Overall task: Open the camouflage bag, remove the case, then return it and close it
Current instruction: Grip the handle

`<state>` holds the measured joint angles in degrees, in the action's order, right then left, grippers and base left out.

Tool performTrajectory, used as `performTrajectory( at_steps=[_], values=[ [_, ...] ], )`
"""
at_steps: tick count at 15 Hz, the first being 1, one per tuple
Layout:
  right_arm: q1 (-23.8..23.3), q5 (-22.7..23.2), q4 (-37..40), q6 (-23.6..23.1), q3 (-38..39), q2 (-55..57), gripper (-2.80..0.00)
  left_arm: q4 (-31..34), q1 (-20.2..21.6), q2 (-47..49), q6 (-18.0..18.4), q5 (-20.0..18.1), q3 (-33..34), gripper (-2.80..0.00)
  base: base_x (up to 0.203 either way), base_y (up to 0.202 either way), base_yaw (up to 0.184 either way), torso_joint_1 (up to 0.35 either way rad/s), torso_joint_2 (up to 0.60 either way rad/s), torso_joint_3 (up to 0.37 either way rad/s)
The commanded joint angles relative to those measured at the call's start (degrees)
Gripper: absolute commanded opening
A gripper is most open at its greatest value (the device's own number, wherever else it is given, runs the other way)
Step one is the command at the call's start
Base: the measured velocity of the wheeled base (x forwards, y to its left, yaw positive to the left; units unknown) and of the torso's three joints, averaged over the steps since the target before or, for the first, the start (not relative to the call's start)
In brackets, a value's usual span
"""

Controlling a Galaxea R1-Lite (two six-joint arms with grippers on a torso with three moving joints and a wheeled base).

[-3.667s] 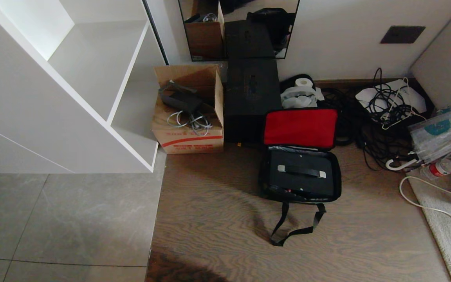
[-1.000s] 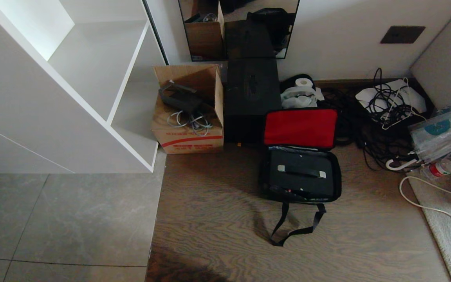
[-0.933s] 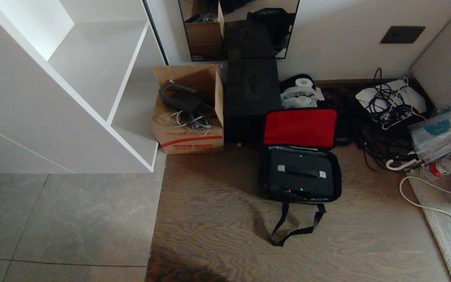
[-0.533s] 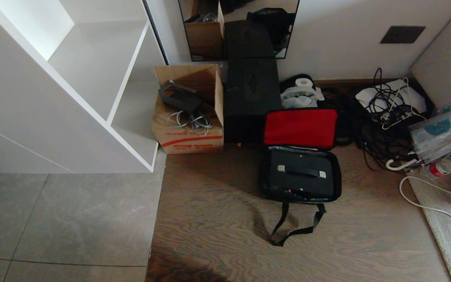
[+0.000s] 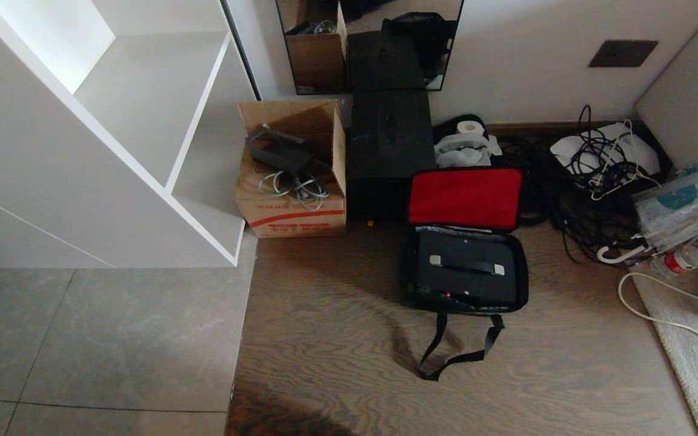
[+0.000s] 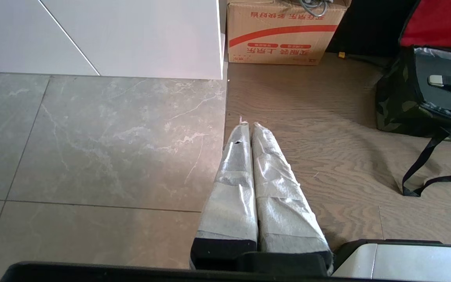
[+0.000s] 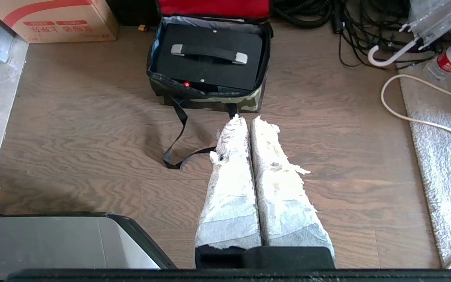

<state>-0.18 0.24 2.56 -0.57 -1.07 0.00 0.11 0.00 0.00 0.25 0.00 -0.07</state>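
The soft camouflage bag (image 7: 210, 100) lies open on the wood floor, the flat black hard case (image 7: 209, 56) inside, long axis crosswise. The right gripper (image 7: 247, 118), clenched and empty, is nearer; the left gripper (image 6: 248, 124), also clenched, hangs well aside.

Even daylight, sharp focus — soft shadows on wood floor (image 5: 337, 339), mild edge distortion

The right gripper (image 7: 248, 118), fingers pressed together, hangs over the wood floor (image 7: 92, 129) near the open bag (image 7: 245, 101) holding the case (image 7: 210, 70).
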Motion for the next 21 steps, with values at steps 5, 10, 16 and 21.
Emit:
performTrajectory(
  at_steps=[5, 10, 16, 21],
  values=[
    [0.01, 0.02, -0.10, -0.13, -0.07, 0.00, -2.80, 0.04, 0.00, 0.00, 0.01, 0.00, -0.01, -2.80, 0.000, 0.000, 0.000, 0.000, 0.00, 0.000],
    [0.01, 0.02, 0.07, -0.04, -0.04, 0.02, -2.80, 0.07, 0.00, 0.00, 0.01, 0.00, -0.01, -2.80, 0.000, 0.000, 0.000, 0.000, 0.00, 0.000],
    [0.00, 0.84, 12.49, 3.85, -24.09, 15.69, -2.80, 0.00, 0.00, 0.00, 0.01, 0.00, -0.01, -2.80, 0.000, 0.000, 0.000, 0.000, 0.00, 0.000],
    [-0.05, 8.63, 23.23, 9.40, -43.27, 47.69, -2.80, 0.07, 0.00, 0.00, 0.01, 0.00, -0.01, -2.80, 0.000, 0.000, 0.000, 0.000, 0.00, 0.000]
  ],
)
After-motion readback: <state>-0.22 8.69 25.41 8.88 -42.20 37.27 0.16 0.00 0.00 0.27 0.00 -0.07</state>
